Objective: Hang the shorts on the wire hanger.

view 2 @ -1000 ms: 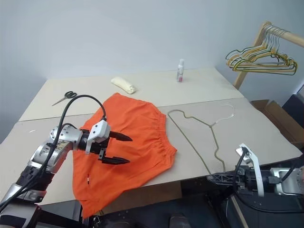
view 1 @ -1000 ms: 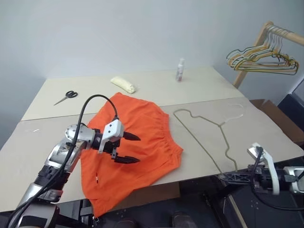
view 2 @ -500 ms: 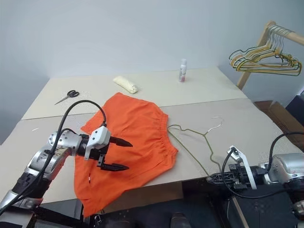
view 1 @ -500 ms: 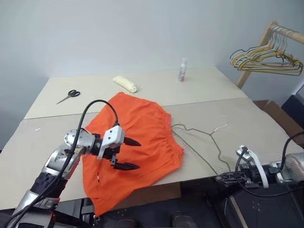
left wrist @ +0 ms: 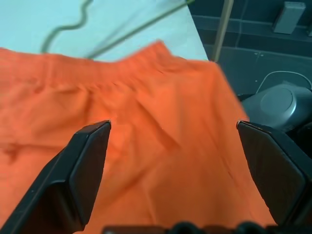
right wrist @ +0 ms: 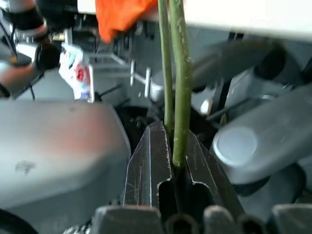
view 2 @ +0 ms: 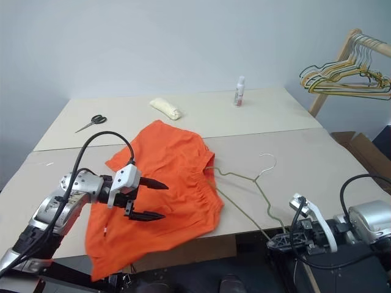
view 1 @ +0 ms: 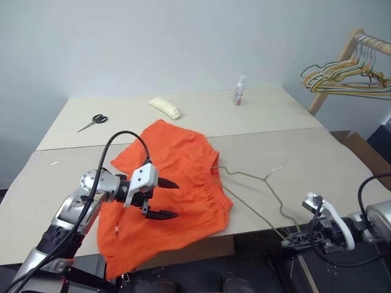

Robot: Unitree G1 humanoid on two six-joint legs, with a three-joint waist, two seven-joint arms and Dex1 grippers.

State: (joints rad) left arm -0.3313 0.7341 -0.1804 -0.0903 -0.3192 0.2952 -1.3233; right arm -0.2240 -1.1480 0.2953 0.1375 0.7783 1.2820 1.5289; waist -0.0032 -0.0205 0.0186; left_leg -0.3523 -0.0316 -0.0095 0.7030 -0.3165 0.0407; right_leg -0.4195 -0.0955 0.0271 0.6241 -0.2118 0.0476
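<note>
From the head camera, the left gripper point(view 1: 164, 199) hangs spread wide over the shorts point(view 1: 177, 183) lying on the table point(view 1: 317, 159). At three o'clock of them lies the wire hanger point(view 1: 256, 180). The right wrist camera adds that the right gripper point(right wrist: 173, 161) is clamped on the hanger's end below the table edge.

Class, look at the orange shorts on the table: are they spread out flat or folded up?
Spread out, though rumpled: the shorts lie open across the table, one edge drooping over its front.
</note>
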